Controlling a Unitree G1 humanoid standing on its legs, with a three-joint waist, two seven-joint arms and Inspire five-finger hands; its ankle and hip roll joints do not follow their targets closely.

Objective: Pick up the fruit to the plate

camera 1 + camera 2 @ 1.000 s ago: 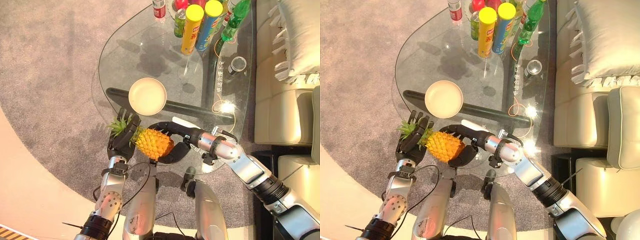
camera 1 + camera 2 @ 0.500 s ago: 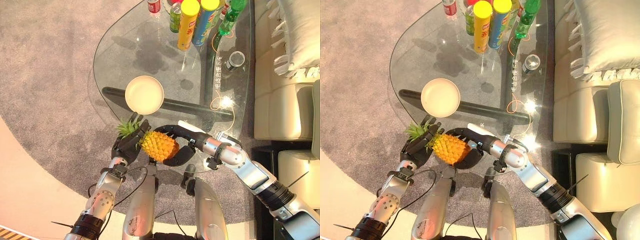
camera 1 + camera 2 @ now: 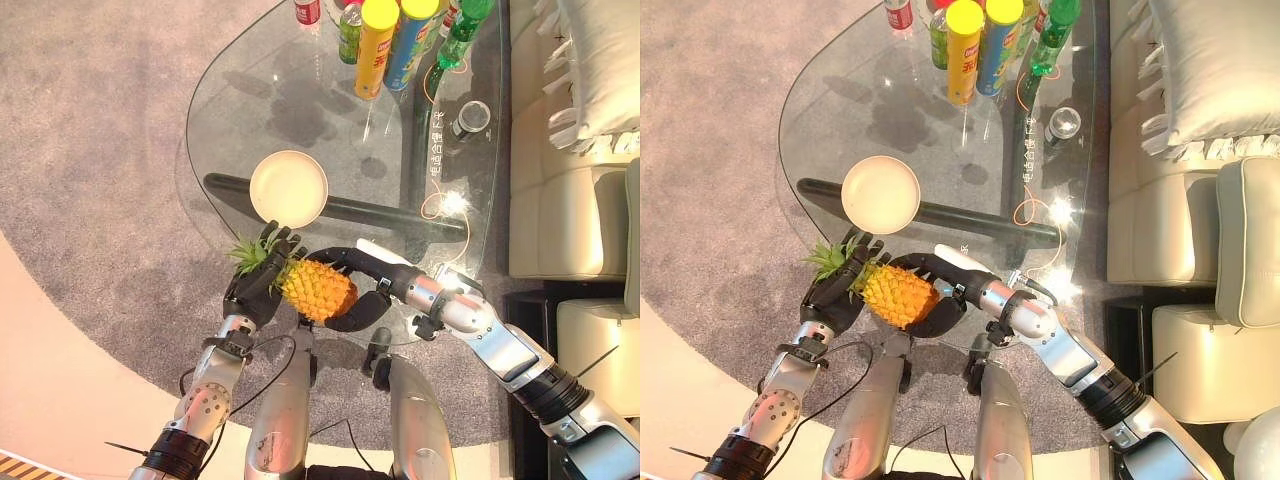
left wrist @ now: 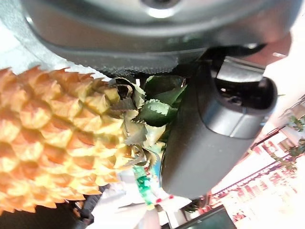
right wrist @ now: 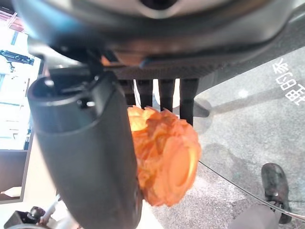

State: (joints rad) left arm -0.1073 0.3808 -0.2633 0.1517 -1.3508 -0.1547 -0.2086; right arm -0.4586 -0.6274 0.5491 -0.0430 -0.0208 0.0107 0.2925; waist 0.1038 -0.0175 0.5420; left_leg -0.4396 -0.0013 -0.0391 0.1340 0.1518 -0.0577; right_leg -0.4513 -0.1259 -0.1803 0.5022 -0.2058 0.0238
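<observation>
**Pineapple held in the right hand, the left closing on it, just near of the plate**

The pineapple (image 3: 316, 288) is held above the near edge of the glass table (image 3: 300, 100), gripped at the base end by the right hand. Its long axis runs roughly left to right, leafy crown to the left, blunt base to the right. The left hand (image 3: 255, 287) sits at the crown end, fingers still partly open and closing around the leaves. The right hand (image 3: 352, 290) wraps the base end, fingers curved round the far side and thumb under the near side; its wrist view shows the fruit wedged between thumb and fingers.

The white plate (image 3: 288, 189) lies farther out on the table and slightly left of the fruit, apart from it, with its surface bare. So the carry appears to run away from the robot and a little leftward. The left hand is clearly closer to the plate than the right.

Bottles and tall cans (image 3: 378, 50) stand at the far end, well apart from the plate.
</observation>
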